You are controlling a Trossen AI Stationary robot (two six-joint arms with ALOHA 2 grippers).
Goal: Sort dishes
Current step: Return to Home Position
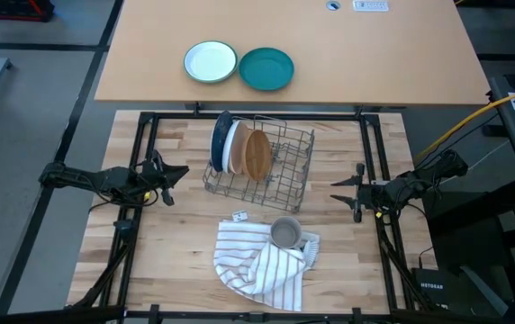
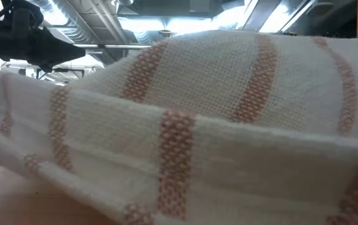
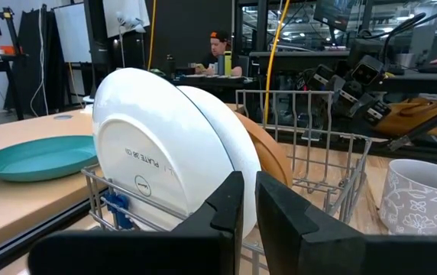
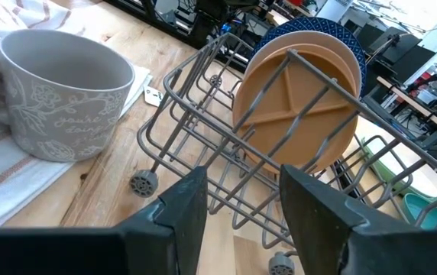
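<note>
Four plates stand on edge in a grey wire rack (image 1: 280, 175) at the table's middle: the blue one (image 1: 219, 139) farthest left, the white one (image 1: 235, 147) beside it, then the pinkish-beige one, the tan-brown one (image 1: 257, 155) to the right. The left wrist view shows the blue plate's white underside (image 3: 157, 160); the right wrist view shows the tan plate (image 4: 299, 107) with the blue rim behind it. My left gripper (image 1: 182, 172) hovers left of the rack, its fingers (image 3: 230, 202) a narrow gap apart, empty. My right gripper (image 1: 334, 192) hovers right of the rack, open and empty (image 4: 241, 206).
A grey patterned mug (image 1: 285, 233) sits on a crumpled white striped towel (image 1: 262, 270) near the front edge; the towel fills the low view (image 2: 216, 125). A white green-rimmed bowl (image 1: 211, 62) and a teal plate (image 1: 266, 69) lie on the far table. A person sits in the room beyond.
</note>
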